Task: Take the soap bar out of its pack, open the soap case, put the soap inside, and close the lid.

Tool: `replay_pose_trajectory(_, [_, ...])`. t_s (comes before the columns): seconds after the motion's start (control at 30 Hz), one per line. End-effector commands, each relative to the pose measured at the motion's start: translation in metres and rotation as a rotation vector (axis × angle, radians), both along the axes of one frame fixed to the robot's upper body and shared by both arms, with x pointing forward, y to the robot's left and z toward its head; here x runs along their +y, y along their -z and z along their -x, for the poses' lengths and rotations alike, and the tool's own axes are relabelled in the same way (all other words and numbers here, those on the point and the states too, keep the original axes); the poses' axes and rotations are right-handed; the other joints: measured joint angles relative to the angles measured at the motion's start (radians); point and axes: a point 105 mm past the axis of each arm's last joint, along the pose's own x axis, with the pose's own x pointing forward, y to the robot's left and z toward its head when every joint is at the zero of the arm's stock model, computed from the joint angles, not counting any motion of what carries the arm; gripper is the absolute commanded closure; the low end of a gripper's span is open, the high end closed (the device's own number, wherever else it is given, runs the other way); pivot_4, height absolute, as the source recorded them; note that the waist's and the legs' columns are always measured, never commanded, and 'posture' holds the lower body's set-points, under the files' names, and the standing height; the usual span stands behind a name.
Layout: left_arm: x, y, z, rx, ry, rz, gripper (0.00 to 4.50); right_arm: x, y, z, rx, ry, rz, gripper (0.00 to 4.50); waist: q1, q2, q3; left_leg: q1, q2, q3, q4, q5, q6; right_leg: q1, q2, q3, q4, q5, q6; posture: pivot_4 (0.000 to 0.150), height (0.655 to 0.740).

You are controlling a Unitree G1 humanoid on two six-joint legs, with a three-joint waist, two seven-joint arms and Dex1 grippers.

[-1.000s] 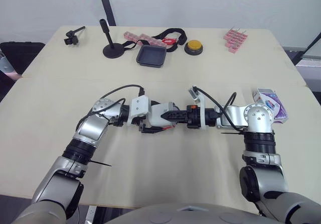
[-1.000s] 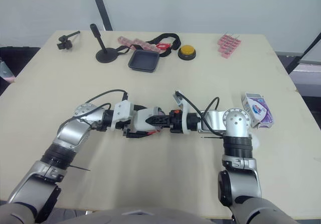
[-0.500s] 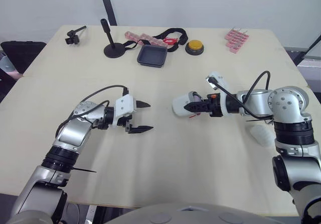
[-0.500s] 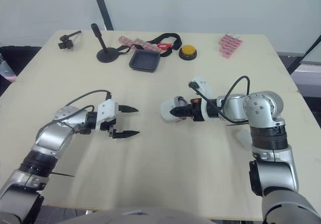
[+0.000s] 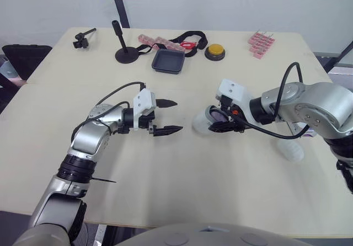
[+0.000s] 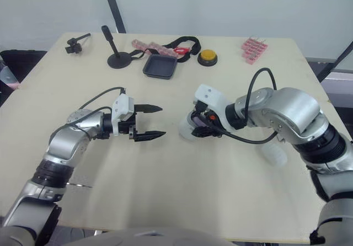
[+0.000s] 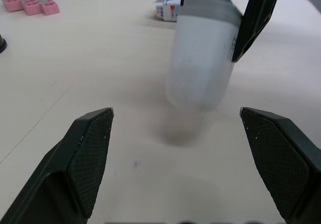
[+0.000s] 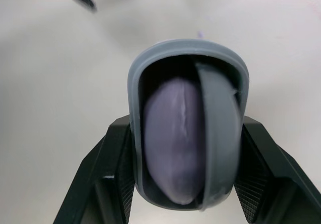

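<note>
The purple soap [image 8: 173,138] sits inside the case [image 8: 188,53], whose open end faces the right wrist camera. The right gripper [image 5: 225,126] clamps the case from both sides, low over the table [image 5: 165,174]. The left gripper [image 5: 175,115], which met the case a second ago, has drawn back and is spread wide, empty. So the soap is in. The pale piece that is probably the lid [image 5: 290,149] lies beside the right arm, and closing remains.

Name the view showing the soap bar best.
The right wrist view: it looks straight into the soap case, onto the purple soap bar. The eye views catch a purple sliver; the left wrist view, the case's outside.
</note>
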Motion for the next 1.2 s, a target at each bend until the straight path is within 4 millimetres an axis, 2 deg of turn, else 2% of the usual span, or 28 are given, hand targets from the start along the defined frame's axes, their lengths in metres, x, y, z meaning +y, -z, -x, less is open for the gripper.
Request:
replay_pose_trajectory(0.03, [-0.011,-0.007,0.006,-0.029,0.042,0.013,0.20,0.003,-0.006,-0.001,-0.104,-0.114,0.081,2.37,-0.001,0.000,0.000,0.000,0.000,0.000,0.000,0.000,0.000,0.000,0.000,0.000,0.000,0.000,0.000,0.150,0.7400])
replay_pose_trajectory(0.2, [-0.024,-0.002,0.012,-0.034,0.092,0.004,0.20,0.002,-0.002,-0.003,-0.129,-0.202,0.136,2.37,-0.004,0.000,0.000,0.000,0.000,0.000,0.000,0.000,0.000,0.000,0.000,0.000,0.001,0.000,0.000,0.150,0.7400])
replay_pose_trajectory(0.37, [-0.040,0.006,0.009,-0.064,0.117,-0.017,0.20,0.004,0.006,-0.006,-0.148,-0.261,0.189,2.37,-0.005,0.000,0.000,0.000,0.000,0.000,0.002,0.000,0.000,0.000,0.000,0.000,0.002,0.000,0.000,0.150,0.7400])
replay_pose_trajectory(0.63, [-0.058,0.006,0.000,-0.109,0.114,0.000,0.20,0.003,0.008,-0.006,-0.123,-0.295,0.229,2.37,-0.011,0.000,0.000,0.000,0.000,0.000,0.004,0.001,0.002,0.000,0.000,0.001,0.004,0.000,0.000,0.150,0.7400])
replay_pose_trajectory(0.93, [-0.070,0.010,0.009,-0.082,0.183,-0.009,0.20,0.004,0.008,-0.012,-0.125,-0.286,0.246,2.37,-0.013,0.000,0.000,0.000,0.001,0.000,0.005,0.001,0.002,0.000,0.000,0.001,0.007,0.000,0.000,0.150,0.7400])
replay_pose_trajectory(1.17, [-0.072,0.010,0.008,-0.088,0.184,-0.010,0.20,0.009,0.009,-0.011,-0.126,-0.305,0.244,2.37,-0.016,0.000,0.000,0.000,0.001,0.000,0.006,0.001,0.003,0.000,0.000,0.001,0.007,0.000,-0.001,0.150,0.7400])
replay_pose_trajectory(1.2, [-0.072,0.010,0.008,-0.082,0.189,-0.006,0.35,0.010,0.009,-0.011,-0.126,-0.310,0.243,2.37,-0.018,0.000,0.000,0.001,0.001,0.000,0.006,0.001,0.003,0.000,0.000,0.001,0.008,0.000,-0.001,0.150,0.7400])
